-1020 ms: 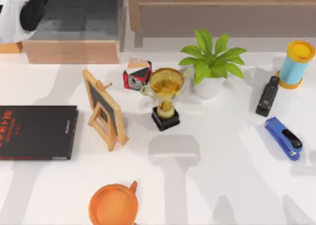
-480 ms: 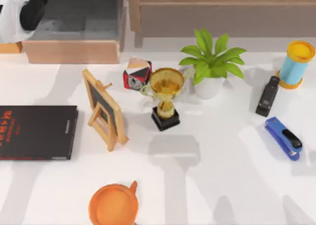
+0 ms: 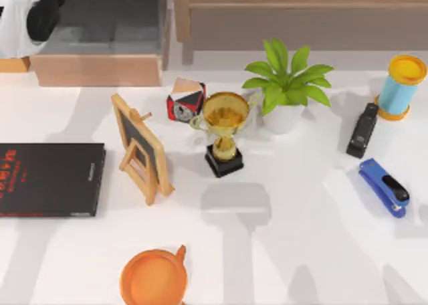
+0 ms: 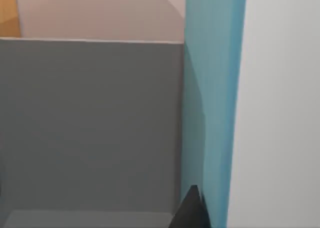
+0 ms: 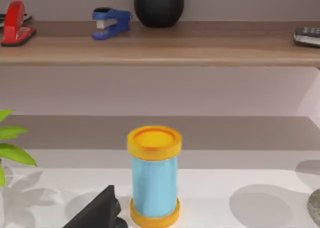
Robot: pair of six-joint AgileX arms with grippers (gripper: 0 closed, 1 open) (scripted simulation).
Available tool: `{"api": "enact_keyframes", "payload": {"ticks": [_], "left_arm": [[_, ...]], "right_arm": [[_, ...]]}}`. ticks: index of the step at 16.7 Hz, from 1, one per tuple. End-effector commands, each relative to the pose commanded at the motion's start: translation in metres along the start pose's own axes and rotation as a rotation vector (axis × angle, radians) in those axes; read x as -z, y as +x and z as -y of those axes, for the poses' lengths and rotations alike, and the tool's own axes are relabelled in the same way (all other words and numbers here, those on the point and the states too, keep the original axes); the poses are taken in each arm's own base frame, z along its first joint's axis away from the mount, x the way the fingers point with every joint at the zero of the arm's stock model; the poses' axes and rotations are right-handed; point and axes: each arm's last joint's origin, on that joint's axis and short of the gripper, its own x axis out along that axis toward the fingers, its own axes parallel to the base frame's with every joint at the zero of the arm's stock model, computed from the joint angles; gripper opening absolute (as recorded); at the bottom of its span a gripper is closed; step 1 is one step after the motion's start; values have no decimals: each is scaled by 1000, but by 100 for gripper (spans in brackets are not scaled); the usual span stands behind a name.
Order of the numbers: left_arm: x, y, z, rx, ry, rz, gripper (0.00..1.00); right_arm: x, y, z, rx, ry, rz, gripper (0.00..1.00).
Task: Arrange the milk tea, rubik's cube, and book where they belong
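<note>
Left gripper (image 4: pixel 193 214) hangs at the counter's far-left corner, over the grey-floored wooden tray (image 3: pixel 100 69), just beside the upright light-blue book (image 4: pixel 215 88). Whether it clamps the book, I cannot tell.

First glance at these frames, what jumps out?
The gold trophy stands mid-table beside the green potted plant, with a small chalkboard easel to its left. A black book with red lettering lies flat at the table's left edge, and an orange cup sits at the near edge. At the far right, a blue cylinder with yellow caps stands upright below a wooden shelf.
</note>
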Motion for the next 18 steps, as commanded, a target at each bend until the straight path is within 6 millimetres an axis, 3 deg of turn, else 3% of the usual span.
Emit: {"api": "enact_keyframes", "payload": {"ticks": [18], "left_arm": [[-13, -11, 0, 3, 12, 10, 0]], "right_arm": [[0, 0, 0, 0, 0, 0, 100]]}}
